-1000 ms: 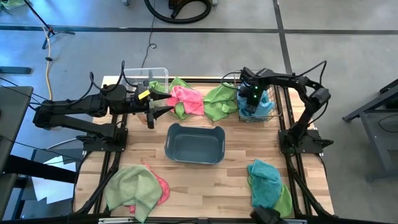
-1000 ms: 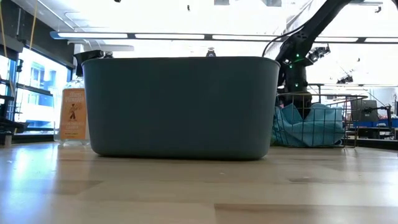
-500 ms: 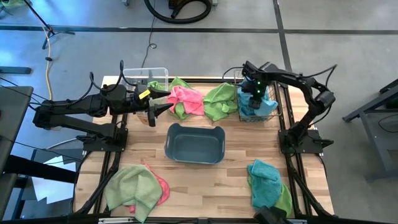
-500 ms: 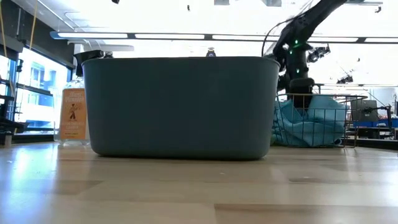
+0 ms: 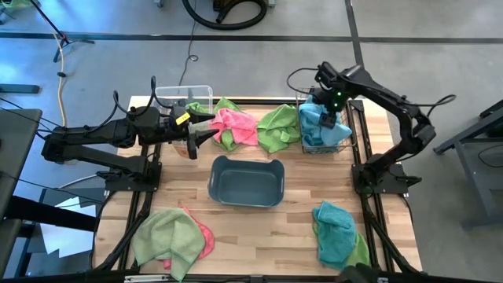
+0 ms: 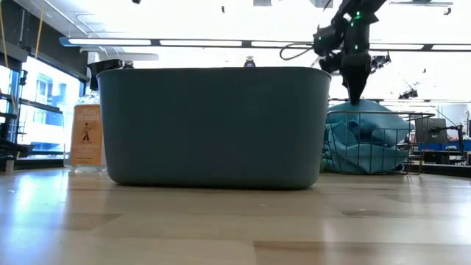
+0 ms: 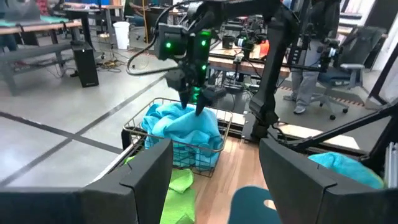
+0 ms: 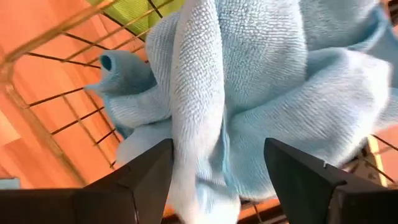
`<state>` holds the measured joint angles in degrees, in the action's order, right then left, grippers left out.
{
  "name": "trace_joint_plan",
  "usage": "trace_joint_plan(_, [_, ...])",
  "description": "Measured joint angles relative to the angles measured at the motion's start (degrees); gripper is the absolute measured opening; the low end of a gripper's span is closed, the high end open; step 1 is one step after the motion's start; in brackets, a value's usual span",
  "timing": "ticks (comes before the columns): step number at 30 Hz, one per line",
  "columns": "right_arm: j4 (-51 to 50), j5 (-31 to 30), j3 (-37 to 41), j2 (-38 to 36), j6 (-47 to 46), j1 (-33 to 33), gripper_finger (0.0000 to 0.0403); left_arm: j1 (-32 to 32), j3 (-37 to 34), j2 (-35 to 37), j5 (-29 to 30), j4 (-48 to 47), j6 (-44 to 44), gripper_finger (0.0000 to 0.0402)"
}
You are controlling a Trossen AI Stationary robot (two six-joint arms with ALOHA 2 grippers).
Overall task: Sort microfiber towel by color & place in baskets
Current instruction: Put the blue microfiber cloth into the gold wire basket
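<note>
Hovering right over the wire-mesh basket (image 5: 324,134) at the far right corner of the bench (image 5: 299,228), the right pincer (image 5: 328,122) has its fingers spread with nothing between them, and a heap of blue towel (image 8: 261,93) sits in the basket just below. Blue pile looks sorted so far.

Left pincer (image 5: 206,134) is parked near the far left side, fingers spread too, empty, pointing at the pink towel (image 5: 238,126) and the green towel (image 5: 279,127) bunched along the far edge. Clear bin (image 5: 185,96) is at the far left corner right behind it, with what may be a bit of green cloth inside. Grey-blue tub (image 5: 245,181) sits mid-bench, looks empty.

More cloth waits near the front: a green and pink heap (image 5: 171,236) at the front left corner, a blue and green heap (image 5: 339,234) at the front right.

Handling-wise I'd guess these microfiber things are light, floppy and a bit grippy, nothing breakable. They won't slide, but they drape and drag neighbours along, so pinching a raised fold or bunched ridge on top seems the way to go, not a flat edge. Overlapping ones probably need a clean lift to separate colours.

Bench is pale wood slats in a dark frame. Room around it is grey concrete floor with taped lines, cables, desks and chairs further off.
</note>
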<state>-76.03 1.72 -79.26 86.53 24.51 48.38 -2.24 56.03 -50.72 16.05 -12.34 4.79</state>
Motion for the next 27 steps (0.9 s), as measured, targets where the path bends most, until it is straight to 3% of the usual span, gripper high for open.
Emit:
trace_joint_plan(11, [-2.78, 3.12, -14.64, -0.11, -3.42, -0.02, 0.0245, 0.0, -0.02, 0.37, 0.05, 0.03, -6.31, 0.0227])
trace_joint_plan(14, [-1.04, 3.21, -14.26, -0.35, -6.7, -0.02, 0.0217, 0.0, -0.02, 0.65, 0.17, -0.05, -8.01, 0.0227])
trace_joint_plan(17, [3.38, 4.49, -8.93, -1.98, -9.47, -0.02, 0.0142, 0.0, -0.02, 0.78, 1.08, -0.09, -9.0, 0.0227])
trace_joint_plan(20, [10.66, 6.45, 1.41, -6.04, -12.16, -0.02, 0.0036, 0.0, -0.04, 0.9, 1.78, 0.0, -9.56, 0.0227])
trace_joint_plan(21, [13.48, 7.21, 5.29, -7.73, -13.35, -0.04, 0.0018, 0.0, -0.04, 0.9, 2.12, -0.03, -9.56, 0.0227])
trace_joint_plan(27, [31.17, 8.98, 25.53, -17.29, -22.52, -0.02, 0.0008, 0.02, -0.04, 0.88, 6.43, -0.07, -9.56, 0.0227])
